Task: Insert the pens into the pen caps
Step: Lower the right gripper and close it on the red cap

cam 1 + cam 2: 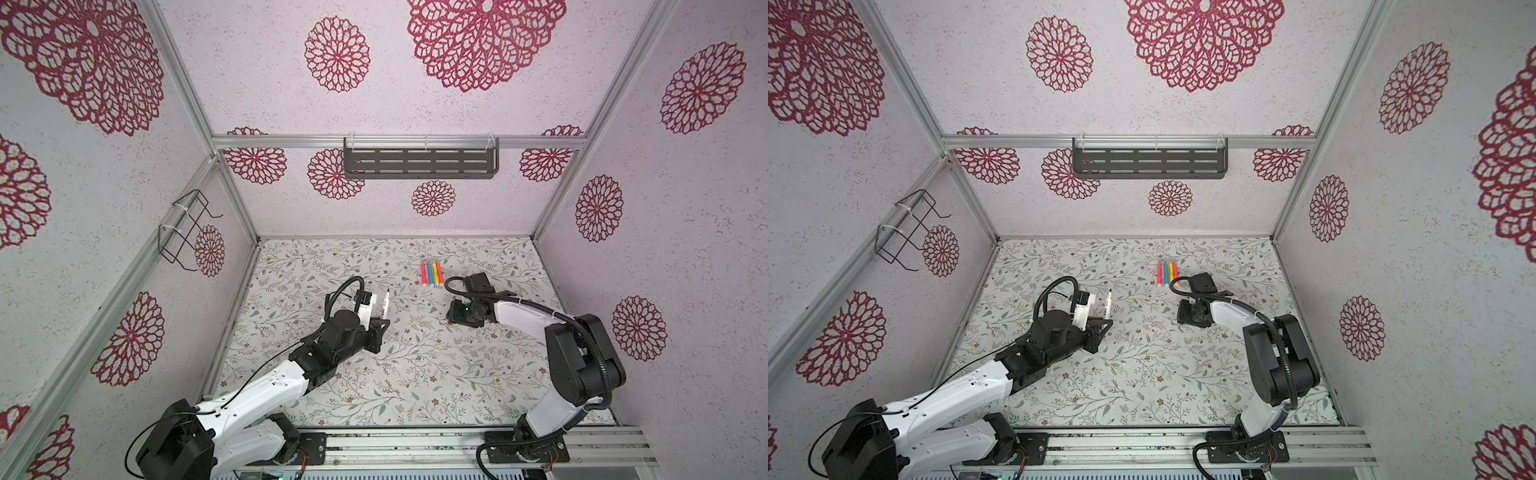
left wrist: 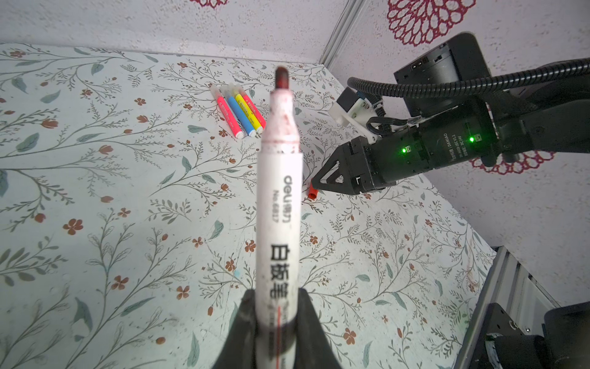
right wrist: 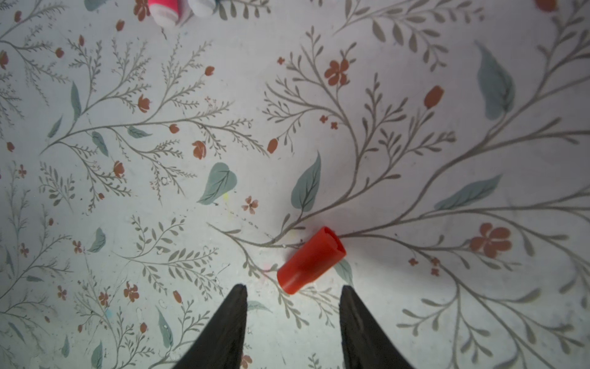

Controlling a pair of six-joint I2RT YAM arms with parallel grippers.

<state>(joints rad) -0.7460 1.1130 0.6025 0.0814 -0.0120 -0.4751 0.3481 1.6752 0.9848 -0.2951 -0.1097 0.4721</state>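
Left claw [image 2: 276,292] clamped shut, arm stretched forward; right claw [image 3: 293,287] angled down, jaws apart

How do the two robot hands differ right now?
The left hand is shut on a white marker, up in the air; the right hand is open and empty, poised at a red cap lying on the table. Both have dark pointed fingers.

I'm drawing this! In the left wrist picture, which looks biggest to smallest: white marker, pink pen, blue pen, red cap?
1. white marker: biggest, but it's nearest the camera.
2. pink pen and blue pen: look alike.
3. red cap: smallest.
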